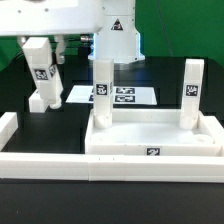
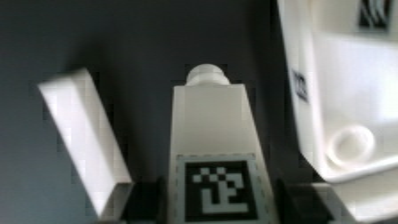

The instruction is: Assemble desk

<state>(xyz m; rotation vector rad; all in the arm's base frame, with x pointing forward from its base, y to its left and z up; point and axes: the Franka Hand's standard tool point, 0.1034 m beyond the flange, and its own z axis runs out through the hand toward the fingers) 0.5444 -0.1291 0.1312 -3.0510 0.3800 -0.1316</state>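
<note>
The desk top [image 1: 130, 128] lies rim up on the dark surface [image 1: 60, 130], toward the exterior view's right. Two legs stand upright along its far side, one [image 1: 103, 88] at the exterior view's left end and one [image 1: 192, 92] at the right end; its near corners carry no leg.

A third leg [image 1: 42, 75] is off the desk top, well out to the exterior view's left. Your hand [image 1: 37, 52] is clenched on it, dark fingers flanking its tagged end in the wrist view; the leg leans instead of hanging straight. Its low end hangs clear of the surface.

In the wrist view the leg's rounded tip [image 2: 208, 74] points past a desk top corner; a round hole [image 2: 349, 150] shows there, off to one side of the leg, not in line with it.

What could go wrong, as I judge it:
- A leaning leg may meet the hole crooked and jam, or skid off the raised rim [image 2: 302, 90].
- Held near one end, it may twist in your grip if the tip catches.
- A wide swing toward the desk top could knock the nearer standing leg.

Around it:
- A loose white block [image 2: 80, 130] lies just beside the held leg; it may be a spare leg, but I cannot tell, and a sideways move could nudge it.
- The marker board [image 1: 128, 96] lies flat behind the desk top.
- White rails run along the front [image 1: 110, 168] and the exterior view's left edge [image 1: 8, 128].
- The rim and that nearer leg stand between your hand and the far corners.
</note>
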